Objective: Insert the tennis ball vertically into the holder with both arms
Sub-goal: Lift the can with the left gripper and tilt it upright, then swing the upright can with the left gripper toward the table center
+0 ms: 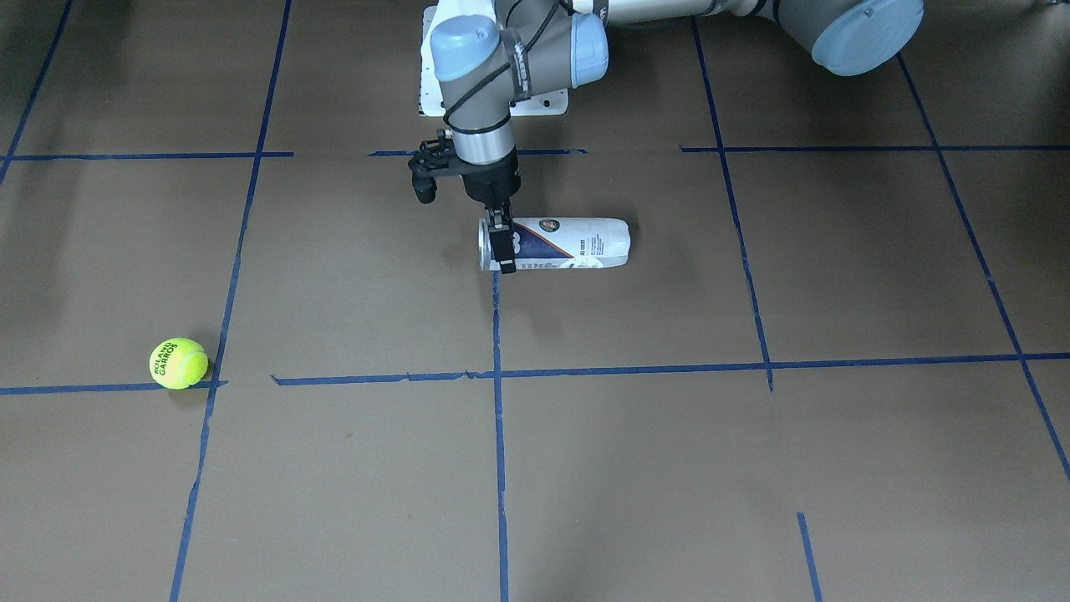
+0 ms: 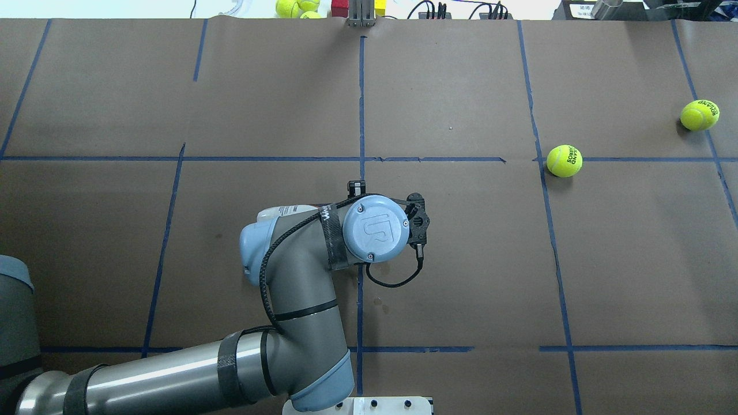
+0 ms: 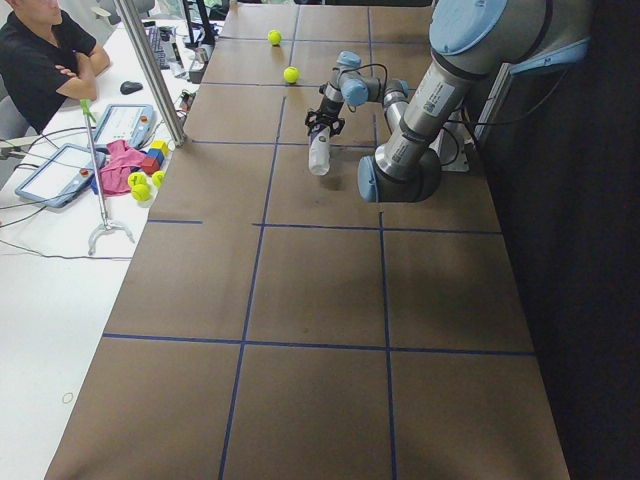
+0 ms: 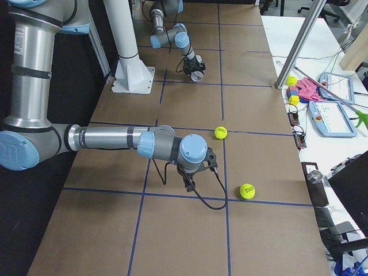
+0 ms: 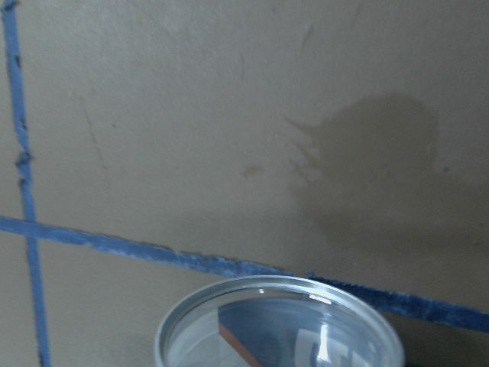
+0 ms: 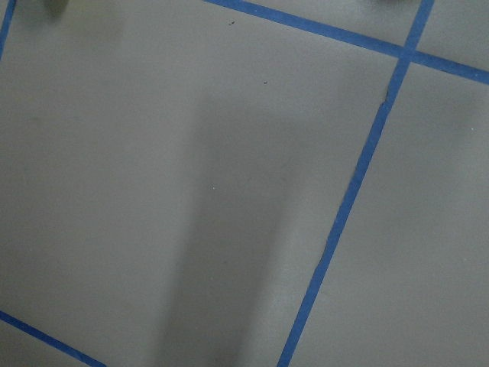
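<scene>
From the front-facing camera: a clear plastic cylindrical can with a navy, white and orange label [image 1: 577, 242], held on its side just above the brown paper-faced table [image 1: 669, 468], near the middle. Long axis left to right across the table, parallel to the robot's edge. Open mouth toward the robot's right, rounded closed end toward its left.

Left tool [image 1: 501, 244] angled down over the mouth end, black fingers [image 1: 503, 251] astride the can, near finger at its side. Clamped around it.

From overhead, little of this: just a pale sliver of the can past the grey-and-silver left arm [image 2: 300, 300] with its smooth light blue caps. Through the left wrist camera, a look into the mouth: shiny silver metal rim [image 5: 275, 284], label colours behind clear plastic.

Fuzzy neon yellow-green tennis ball [image 1: 178, 362] well to the right of the can and farther from the robot, just beside a crossing of blue tape lines [image 1: 499, 468], black print showing. Second such ball [image 2: 699, 114] farther right, outside the front-facing frame.

Right tool [image 4: 188, 183] only in the right-end view, pointing down above the table. Released or clenched: cannot tell.
</scene>
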